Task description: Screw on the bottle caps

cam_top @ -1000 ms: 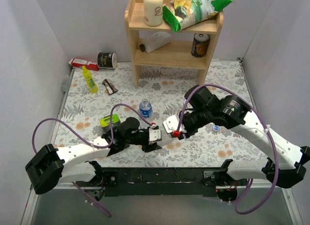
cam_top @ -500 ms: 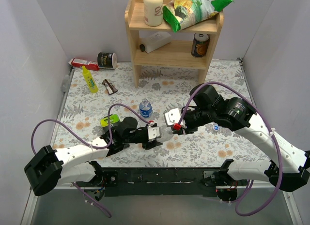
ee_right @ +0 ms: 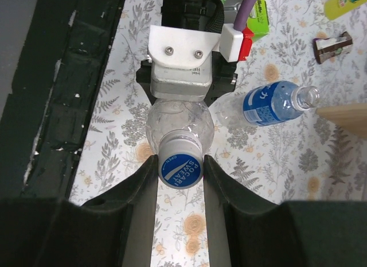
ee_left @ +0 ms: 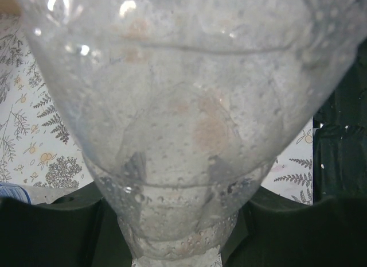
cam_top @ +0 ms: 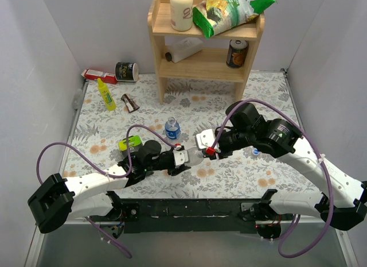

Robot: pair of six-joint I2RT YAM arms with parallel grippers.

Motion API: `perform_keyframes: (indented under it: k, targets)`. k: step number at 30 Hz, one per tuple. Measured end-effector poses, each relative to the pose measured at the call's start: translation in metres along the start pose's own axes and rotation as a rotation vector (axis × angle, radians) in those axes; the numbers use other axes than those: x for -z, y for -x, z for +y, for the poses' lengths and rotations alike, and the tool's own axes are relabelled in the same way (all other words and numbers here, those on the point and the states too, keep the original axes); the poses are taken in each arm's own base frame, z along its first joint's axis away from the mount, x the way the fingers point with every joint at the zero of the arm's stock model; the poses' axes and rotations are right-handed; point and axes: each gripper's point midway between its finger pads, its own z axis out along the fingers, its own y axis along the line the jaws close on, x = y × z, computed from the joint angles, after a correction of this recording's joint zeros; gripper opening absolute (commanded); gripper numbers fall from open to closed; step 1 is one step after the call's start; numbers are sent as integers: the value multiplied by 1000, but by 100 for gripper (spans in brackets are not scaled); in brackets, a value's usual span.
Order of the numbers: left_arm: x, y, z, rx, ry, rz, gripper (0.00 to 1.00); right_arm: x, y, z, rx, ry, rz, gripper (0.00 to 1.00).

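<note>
Close to the front, the left gripper (cam_top: 184, 159) is shut tight on the plain bottle (cam_top: 195, 157) and holds it roughly upright above the table (cam_top: 269, 100). In the left wrist view the clear bottle fills almost the whole picture, with the dark fingers (ee_left: 51, 232) on both sides of it. The bottle's mouth points at the right gripper (cam_top: 207, 150). That one is pinched shut on a blue cap (ee_right: 180, 168), one finger (ee_right: 140, 186) on each side. The cap sits on the mouth of the plain bottle. How far it is screwed on, I cannot tell. A bit further back, the bottle with the blue label (cam_top: 172, 130) stands up with no cap on. The other blue cap (cam_top: 256, 153) lies on the table right beside the right arm. A green box (cam_top: 131, 143) lies near the left arm. Far back are a yellow bottle (cam_top: 106, 95) and a wooden shelf (cam_top: 203, 63) with a white bottle (cam_top: 181, 10), a snack bag (cam_top: 229, 11) and a can (cam_top: 237, 53).
</note>
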Motion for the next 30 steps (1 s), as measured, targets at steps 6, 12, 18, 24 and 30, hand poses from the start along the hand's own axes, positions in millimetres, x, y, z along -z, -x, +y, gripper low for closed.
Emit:
perform_keyframes:
  k: [6,12,18,24,30]
  targets:
    - [0,1,5,9,27,-2,0,0,-1,-7,57,-38,-1,18]
    - [2,-3,18,5,97,21,0,-8,-3,-15,-60,-44,10,18]
    - [0,-14,23,46,131,67,0,-16,-5,-22,-260,-68,14,14]
    - [2,-29,20,135,144,123,0,-28,-18,-40,-478,-92,46,13]
    - [3,-32,15,243,151,145,0,-29,-29,-53,-619,-134,47,14]
